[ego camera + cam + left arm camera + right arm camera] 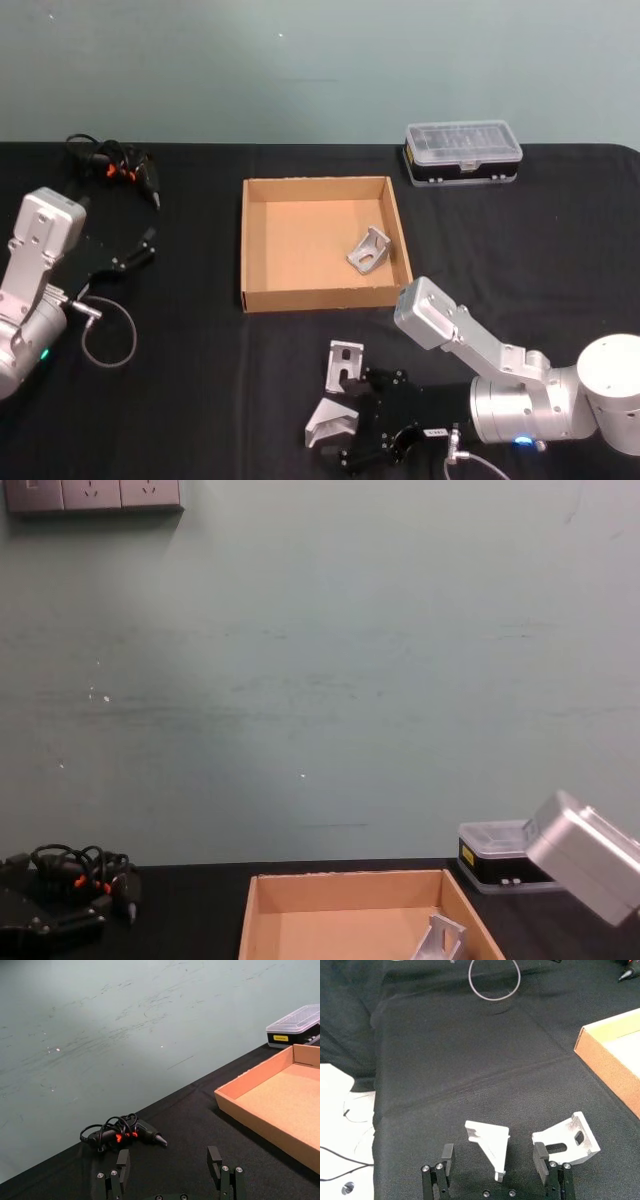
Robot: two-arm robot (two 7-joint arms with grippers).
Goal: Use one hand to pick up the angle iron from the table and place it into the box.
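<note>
At the table's near edge: the right gripper (493, 1154) sits low over the black table (200, 420). Its fingers (446, 1152) are spread apart and empty, one on either side of a metal bracket (489, 1141).
Why the gripper sits so: a finger stands to each side of the bracket and neither touches it. It looks lined up for a squeeze, the step just before the pick-up.
Second bracket: a second bracket (566, 1139) lies just beside the outside of one finger, on the box side. It is close enough that a closing or lifting gripper could nudge it.
Box: the tan cardboard box (243, 250) lies open-topped in the middle of the table, just beyond the gripper, so the carry should be short. A third bracket (369, 250) already rests inside, near its right wall.
Left gripper: the left gripper (169, 1160) is parked at the table's left side, fingers apart and holding nothing. It is well clear of the brackets, as a one-handed job allows.
Look of the bracket: pale grey matte metal, small and rigid. It has two flat plates at a right angle, a sloped rib and a slot in one face.
Backdrop: a plastic case (462, 152) stands behind the box, and a corded tool (115, 165) lies at far left.
</note>
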